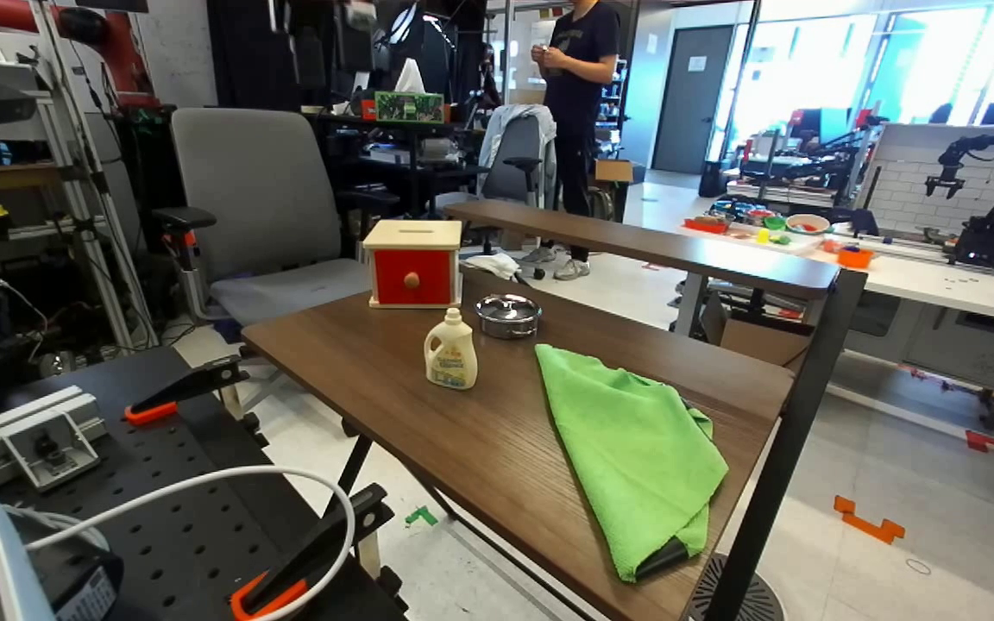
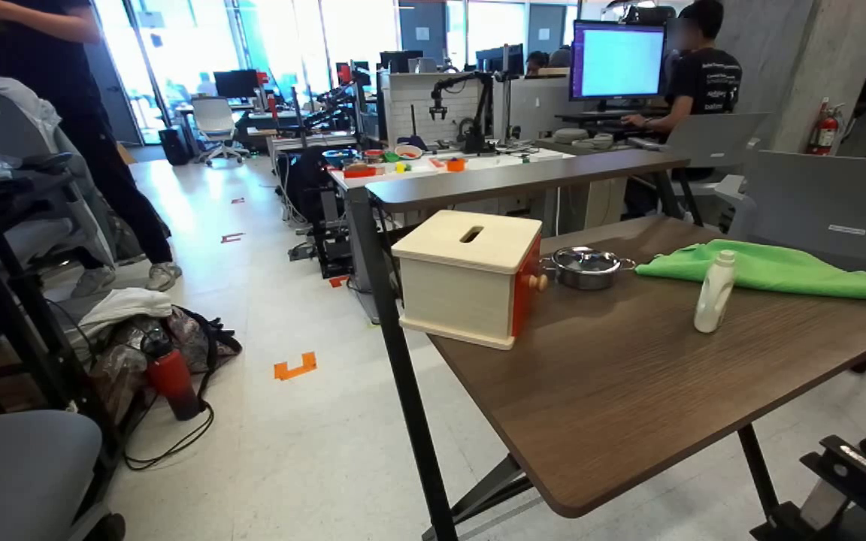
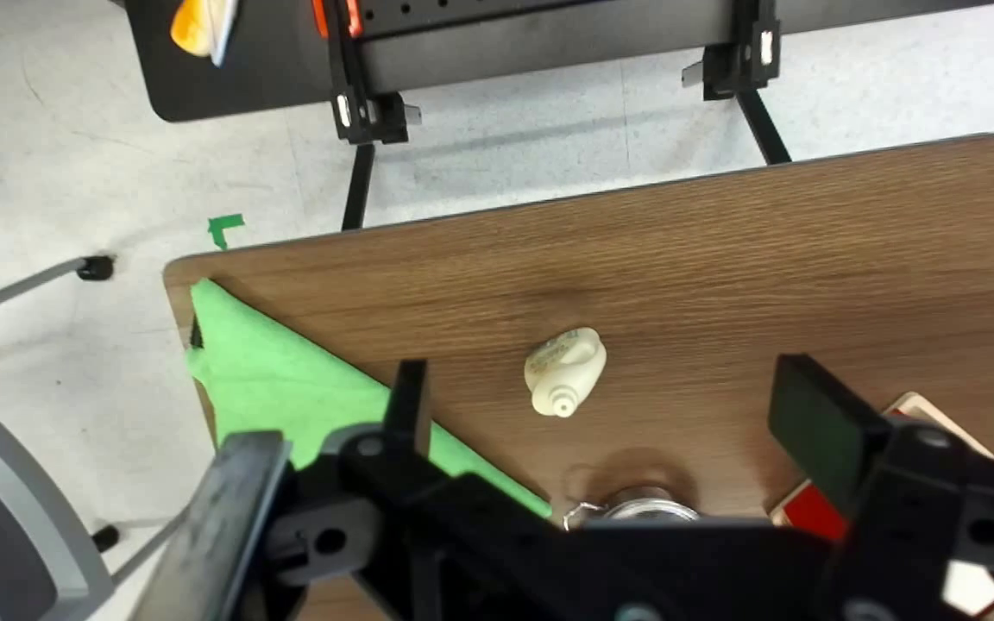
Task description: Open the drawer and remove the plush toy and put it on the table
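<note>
The drawer [image 1: 437, 280] has a red front with a round wooden knob. It sits shut in a small box with a pale wooden top and a slot. The box stands at one end of the brown table [image 1: 497, 423]; its red front also shows in an exterior view [image 2: 525, 293]. In the wrist view the red front [image 3: 814, 516] is partly hidden behind a finger. My gripper [image 3: 605, 379] is open and empty, high above the table [image 3: 764, 259], with its fingers apart. The gripper is in only one of the exterior views. The plush toy is out of view.
A cream bottle [image 1: 451, 354] and a lidded metal pot [image 1: 508, 317] stand near the box. A green cloth [image 1: 626, 448] covers the other end. A raised brown shelf [image 1: 652, 246] runs along one long side. A black bench [image 1: 178, 500] stands opposite.
</note>
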You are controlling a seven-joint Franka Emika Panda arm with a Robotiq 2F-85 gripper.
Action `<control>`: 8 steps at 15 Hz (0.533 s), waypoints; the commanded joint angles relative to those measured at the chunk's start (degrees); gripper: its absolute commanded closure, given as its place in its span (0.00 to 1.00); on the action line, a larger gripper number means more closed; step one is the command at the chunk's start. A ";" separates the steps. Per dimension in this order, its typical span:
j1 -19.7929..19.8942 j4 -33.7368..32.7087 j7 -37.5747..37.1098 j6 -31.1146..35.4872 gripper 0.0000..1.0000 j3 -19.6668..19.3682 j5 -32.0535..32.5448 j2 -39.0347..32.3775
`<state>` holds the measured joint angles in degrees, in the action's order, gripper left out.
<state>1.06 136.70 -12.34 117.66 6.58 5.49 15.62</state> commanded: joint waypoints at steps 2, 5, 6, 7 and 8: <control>-1.77 -1.62 10.38 20.80 0.00 -2.26 -1.06 -13.87; -2.56 -2.43 19.77 34.08 0.00 -1.67 -6.64 -22.94; -2.67 -2.96 23.57 36.90 0.00 -0.72 -8.90 -25.60; -2.48 -3.53 27.58 38.45 0.00 0.52 -11.21 -27.72; -2.50 -3.99 29.57 40.39 0.00 1.46 -10.21 -29.97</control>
<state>-0.81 135.75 9.08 153.34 6.16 -1.82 -7.99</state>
